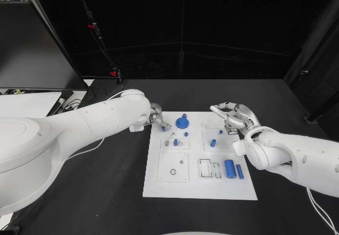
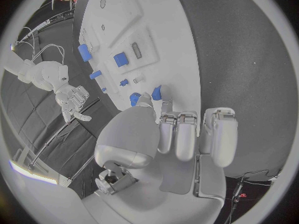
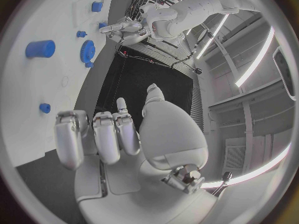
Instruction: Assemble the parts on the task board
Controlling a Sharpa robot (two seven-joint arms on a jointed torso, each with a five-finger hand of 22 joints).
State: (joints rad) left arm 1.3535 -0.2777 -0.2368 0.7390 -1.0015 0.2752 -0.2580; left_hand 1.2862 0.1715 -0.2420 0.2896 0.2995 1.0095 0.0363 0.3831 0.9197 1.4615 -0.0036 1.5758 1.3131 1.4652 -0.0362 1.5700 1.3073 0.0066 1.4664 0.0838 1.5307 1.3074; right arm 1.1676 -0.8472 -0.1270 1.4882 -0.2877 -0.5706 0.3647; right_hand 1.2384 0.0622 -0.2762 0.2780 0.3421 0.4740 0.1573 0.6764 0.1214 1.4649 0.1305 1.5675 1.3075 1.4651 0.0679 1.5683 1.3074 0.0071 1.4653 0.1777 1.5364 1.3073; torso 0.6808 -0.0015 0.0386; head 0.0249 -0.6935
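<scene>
Head view: white rectangular task board [image 1: 199, 188] partly assembled; blue cylinders [image 1: 230, 169] loose. Left hand [image 1: 156, 117] fingers just above small blue peg [image 2: 156, 92]; right hand [image 1: 233, 116] fingers apart, empty.

A robotics lab: black curtains [image 1: 212, 39] enclose a black table [image 1: 106, 196] bearing a white task board [image 1: 201, 188].

White task board [image 1: 200, 188] flat on counter, long side running near-far. Blue parts on it: gear [image 1: 182, 122] at far edge, small peg [image 1: 212, 143] mid-right, big cylinder [image 1: 230, 168] w/ slim bar [image 1: 239, 171] beside it near-right, small piece [image 1: 176, 142] mid-left.
</scene>
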